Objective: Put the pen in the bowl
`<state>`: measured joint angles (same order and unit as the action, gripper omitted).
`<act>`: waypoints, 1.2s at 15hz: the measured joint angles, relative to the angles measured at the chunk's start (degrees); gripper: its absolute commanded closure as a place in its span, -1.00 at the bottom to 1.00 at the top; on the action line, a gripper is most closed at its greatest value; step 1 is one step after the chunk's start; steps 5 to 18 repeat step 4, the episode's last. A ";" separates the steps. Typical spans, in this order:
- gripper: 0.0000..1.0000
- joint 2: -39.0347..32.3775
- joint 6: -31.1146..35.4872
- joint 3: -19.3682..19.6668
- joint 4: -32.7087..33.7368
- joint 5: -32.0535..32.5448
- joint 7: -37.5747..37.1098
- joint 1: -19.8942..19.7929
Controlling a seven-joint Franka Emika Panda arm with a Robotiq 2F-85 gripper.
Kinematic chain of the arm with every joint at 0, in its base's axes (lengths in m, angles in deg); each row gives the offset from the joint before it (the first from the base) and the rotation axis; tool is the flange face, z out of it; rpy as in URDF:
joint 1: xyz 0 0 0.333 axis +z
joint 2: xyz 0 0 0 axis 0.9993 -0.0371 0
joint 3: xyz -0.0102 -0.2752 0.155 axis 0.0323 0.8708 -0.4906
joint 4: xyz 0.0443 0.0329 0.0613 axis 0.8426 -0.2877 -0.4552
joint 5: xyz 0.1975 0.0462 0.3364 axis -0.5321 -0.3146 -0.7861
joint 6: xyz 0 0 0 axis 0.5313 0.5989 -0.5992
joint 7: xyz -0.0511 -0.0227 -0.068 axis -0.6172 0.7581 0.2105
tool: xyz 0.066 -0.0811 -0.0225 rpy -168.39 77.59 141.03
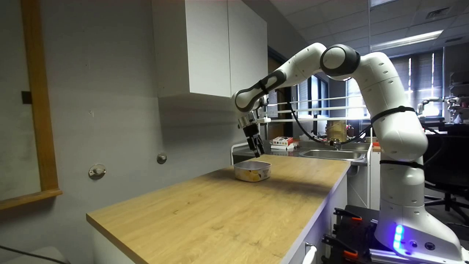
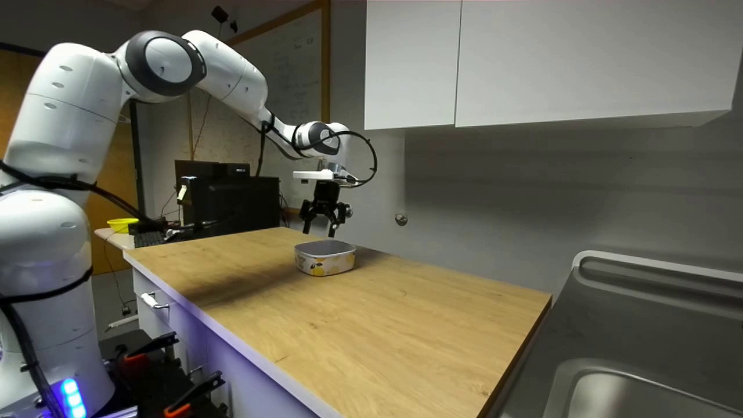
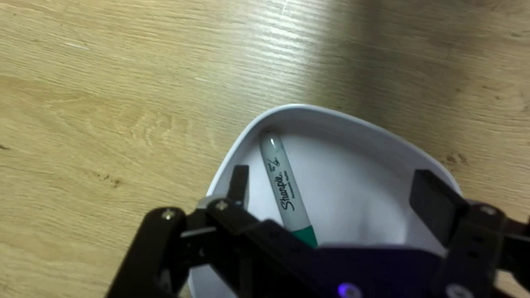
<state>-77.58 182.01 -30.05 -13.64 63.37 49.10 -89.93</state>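
Observation:
The pen (image 3: 286, 186), a grey Sharpie marker with a green end, lies inside the bowl in the wrist view, along one side of its floor. Its green end is partly hidden by the gripper. The bowl (image 3: 356, 174) is white inside. In both exterior views the bowl (image 1: 253, 173) (image 2: 325, 265) stands on the wooden counter and shows a whitish side with yellow pattern; the pen is hidden by its wall there. My gripper (image 2: 319, 231) is open and empty just above the bowl, pointing down. Its fingers (image 3: 331, 182) are wide apart, with the pen below between them.
The wooden counter (image 1: 205, 216) carries the bowl. Wall cabinets (image 2: 557, 64) hang above its wall side. A metal sink (image 1: 331, 154) adjoins one end, with a red and white box (image 1: 282, 141) near it. A grey wall runs along the back.

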 measured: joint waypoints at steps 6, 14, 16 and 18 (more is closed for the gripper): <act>-1.00 4.16 0.53 -0.05 -1.87 -0.14 3.71 -0.03; -1.00 4.16 0.53 -0.05 -1.87 -0.14 3.71 -0.03; -1.00 4.16 0.53 -0.05 -1.87 -0.14 3.71 -0.03; -1.00 4.16 0.53 -0.05 -1.87 -0.14 3.71 -0.03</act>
